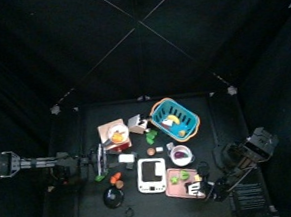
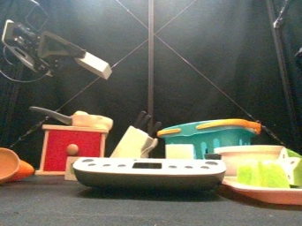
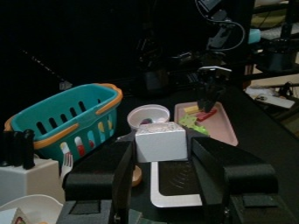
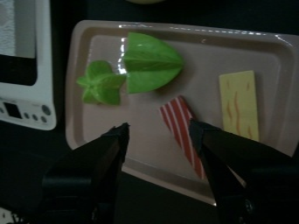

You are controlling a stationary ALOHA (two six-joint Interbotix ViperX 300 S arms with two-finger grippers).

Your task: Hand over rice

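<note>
The rice is a small white block (image 3: 162, 143). My left gripper (image 3: 163, 156) is shut on it, one jaw on each side. In the front view it hangs high at the left, rice (image 2: 94, 64) in the gripper (image 2: 80, 56), well above the table. From above, the rice (image 1: 125, 158) is left of the table's middle. My right gripper (image 4: 158, 144) is open and empty, hovering over a pink tray (image 4: 233, 52) at the front right (image 1: 186, 186). The left wrist view shows the right arm (image 3: 212, 83) standing over that tray (image 3: 225, 127).
The tray holds green pieces (image 4: 146, 63), a red striped strip (image 4: 181, 127) and a yellow slice (image 4: 239, 96). A white scale (image 1: 150, 172), a white bowl (image 1: 182, 154), a teal basket (image 1: 177, 116), a knife block (image 2: 133, 139) and a red box (image 2: 73, 148) crowd the table.
</note>
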